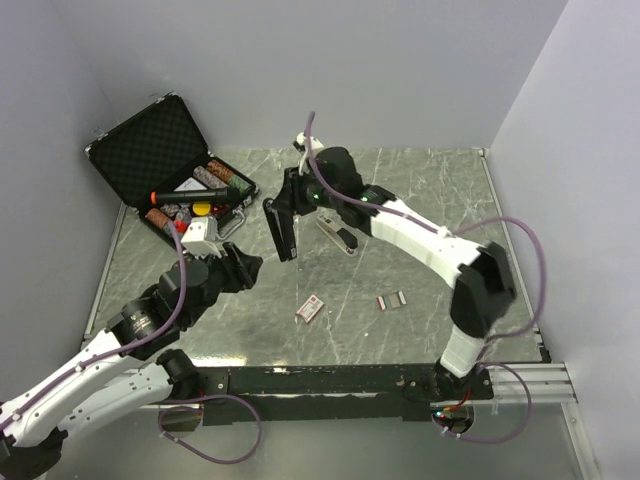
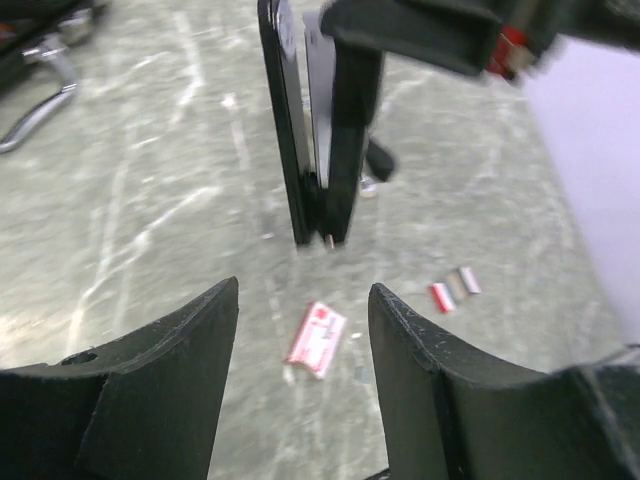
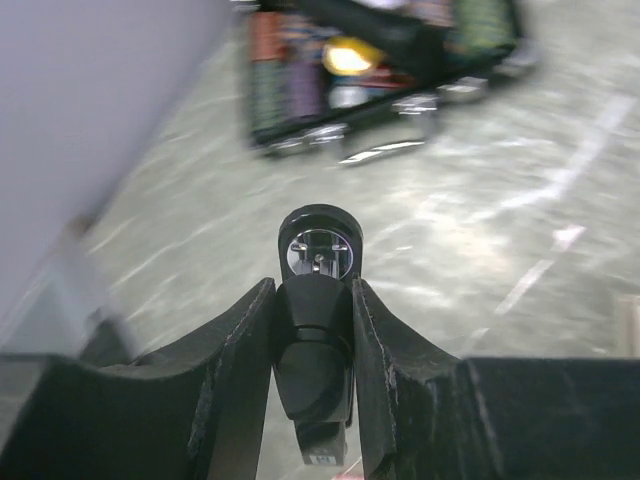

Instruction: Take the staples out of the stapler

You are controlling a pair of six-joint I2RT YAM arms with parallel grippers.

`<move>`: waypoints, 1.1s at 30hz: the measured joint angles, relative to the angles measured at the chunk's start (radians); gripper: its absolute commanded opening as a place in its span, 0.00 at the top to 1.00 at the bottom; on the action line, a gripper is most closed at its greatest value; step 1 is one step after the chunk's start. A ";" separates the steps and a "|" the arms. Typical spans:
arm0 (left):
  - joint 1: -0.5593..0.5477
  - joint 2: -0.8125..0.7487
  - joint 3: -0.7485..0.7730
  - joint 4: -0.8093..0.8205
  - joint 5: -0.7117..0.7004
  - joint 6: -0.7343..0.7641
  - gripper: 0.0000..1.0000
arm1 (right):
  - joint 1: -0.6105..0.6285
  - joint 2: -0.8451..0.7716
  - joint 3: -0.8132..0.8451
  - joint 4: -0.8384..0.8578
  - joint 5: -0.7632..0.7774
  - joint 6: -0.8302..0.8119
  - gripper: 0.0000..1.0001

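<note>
The black stapler [image 1: 284, 228] hangs upright above the table, pinched near its top by my right gripper [image 1: 297, 192]. In the right wrist view the right gripper [image 3: 313, 286] is shut on the stapler [image 3: 318, 340], whose round metal end [image 3: 320, 252] shows past the fingertips. In the left wrist view the stapler [image 2: 315, 130] is straight ahead, with its two halves slightly apart. My left gripper [image 2: 303, 290] is open and empty, just short of the stapler's lower end. A short strip of staples [image 1: 390, 299] lies on the table to the right.
A small red and white box [image 1: 310, 310] lies on the marble table [image 1: 420, 190], below my left gripper [image 1: 248, 264]. A black and silver tool [image 1: 340, 238] rests to the right of the stapler. An open black case [image 1: 160, 150] of items sits at the back left.
</note>
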 measured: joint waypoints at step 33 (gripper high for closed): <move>0.000 0.034 0.009 -0.065 -0.081 0.031 0.40 | -0.092 0.753 0.760 -0.439 0.422 0.266 0.78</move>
